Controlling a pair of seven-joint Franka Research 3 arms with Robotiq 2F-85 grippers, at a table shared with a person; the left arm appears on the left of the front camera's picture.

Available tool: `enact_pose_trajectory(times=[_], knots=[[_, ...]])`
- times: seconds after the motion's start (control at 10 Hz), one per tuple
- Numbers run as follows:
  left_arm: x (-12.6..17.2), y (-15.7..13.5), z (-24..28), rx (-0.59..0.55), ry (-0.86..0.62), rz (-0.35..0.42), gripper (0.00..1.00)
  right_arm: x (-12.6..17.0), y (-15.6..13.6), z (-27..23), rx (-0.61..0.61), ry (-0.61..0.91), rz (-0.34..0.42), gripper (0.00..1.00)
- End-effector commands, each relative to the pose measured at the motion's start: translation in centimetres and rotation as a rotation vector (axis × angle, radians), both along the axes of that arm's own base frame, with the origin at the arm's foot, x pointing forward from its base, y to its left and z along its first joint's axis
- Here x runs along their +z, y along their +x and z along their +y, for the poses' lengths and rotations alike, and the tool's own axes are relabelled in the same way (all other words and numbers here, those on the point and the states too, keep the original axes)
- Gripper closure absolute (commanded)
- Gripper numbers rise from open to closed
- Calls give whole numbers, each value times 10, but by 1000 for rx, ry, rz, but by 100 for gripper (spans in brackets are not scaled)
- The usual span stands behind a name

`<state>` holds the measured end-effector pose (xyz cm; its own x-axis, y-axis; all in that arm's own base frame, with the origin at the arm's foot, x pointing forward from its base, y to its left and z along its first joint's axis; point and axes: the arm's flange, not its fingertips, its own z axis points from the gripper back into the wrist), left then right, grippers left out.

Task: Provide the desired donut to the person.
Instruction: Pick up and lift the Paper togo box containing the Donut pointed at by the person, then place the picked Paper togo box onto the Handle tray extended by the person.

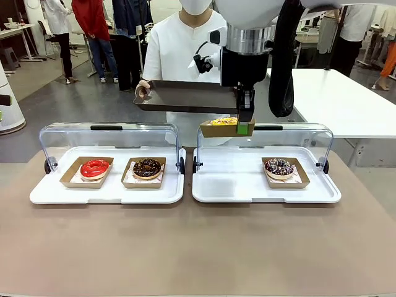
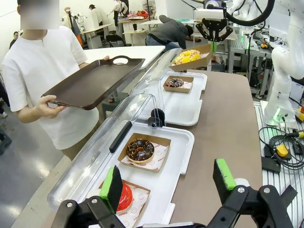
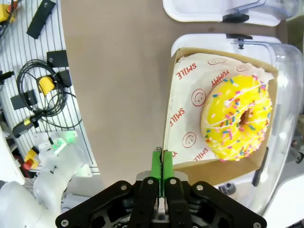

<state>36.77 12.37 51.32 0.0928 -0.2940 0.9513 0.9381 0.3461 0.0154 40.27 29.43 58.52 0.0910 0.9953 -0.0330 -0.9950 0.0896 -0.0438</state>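
Observation:
A yellow sprinkled donut (image 3: 237, 118) lies in a brown cardboard box (image 1: 219, 129). My right gripper (image 1: 245, 128) is shut on that box's edge and holds it in the air above the right white tray (image 1: 210, 185), over its raised clear lid. In the left wrist view the box (image 2: 190, 57) hangs far off under the right gripper (image 2: 213, 45). The person (image 1: 179, 49) in a white shirt stands across the table and holds out a dark serving tray (image 1: 185, 96), just behind the lifted box. My left gripper (image 2: 168, 183) is open off to the left of the left white tray (image 2: 183, 156), holding nothing.
The left tray carries a red donut (image 1: 94, 167) and a chocolate donut (image 1: 146, 167) in boxes. A chocolate sprinkled donut (image 1: 279, 167) sits boxed on the right tray. Both clear lids (image 1: 108, 139) stand open at the far side. Cables and tools (image 3: 42, 90) lie beside the table.

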Motion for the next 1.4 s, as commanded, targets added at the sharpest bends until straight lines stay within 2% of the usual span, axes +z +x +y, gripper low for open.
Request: enact_pose_trajectory(times=[0.0,1.3], knots=[[1,0,1,5,-7,-10,0,3,-5,-1,-1,1,-9,100],[1,0,1,5,-7,-10,0,3,-5,-1,-1,1,-9,100]])
